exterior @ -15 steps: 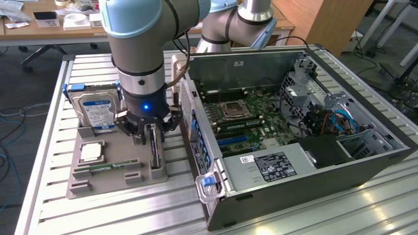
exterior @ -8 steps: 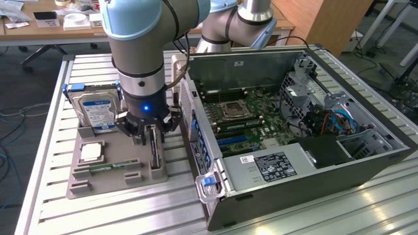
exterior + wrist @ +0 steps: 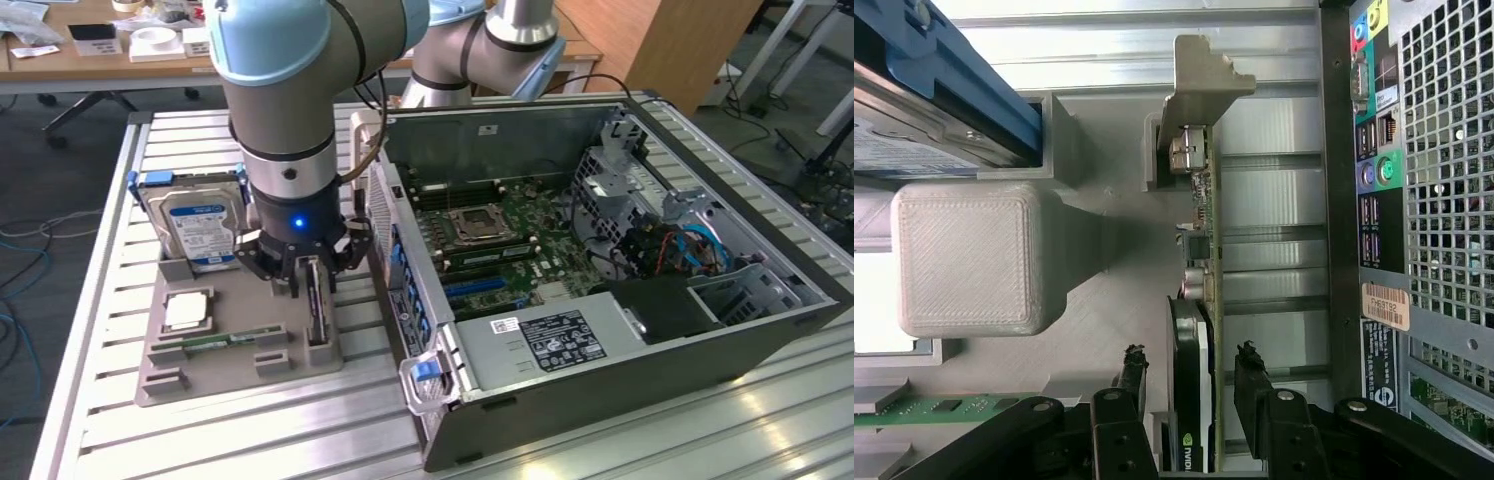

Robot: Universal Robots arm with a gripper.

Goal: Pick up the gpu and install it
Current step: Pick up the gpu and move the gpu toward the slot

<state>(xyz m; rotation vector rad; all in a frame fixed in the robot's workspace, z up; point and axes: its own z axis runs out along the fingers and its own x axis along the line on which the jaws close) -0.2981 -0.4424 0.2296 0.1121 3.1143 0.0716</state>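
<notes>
Starting at the exterior view's left: a hard drive [image 3: 198,225] stands on edge at the back of the grey holder [image 3: 214,375], blue label facing out. In front of it a CPU [image 3: 187,310] lies flat, and a memory stick [image 3: 220,342] sits in its slot just beyond. Moving right, here is the gpu [image 3: 316,318], upright on its long edge in a slot at the holder's right side, close to the case [image 3: 601,290]. The gripper [image 3: 312,280] is down over it, arm vertical. From the wrist, the fingers [image 3: 1250,375] are spread and released, one on each side of the card, straddling the black cooler; a slim gap shows on both sides, so nothing is grasped. Further right lies the case on its side, panel off, motherboard exposed, its rear ports facing the card.
</notes>
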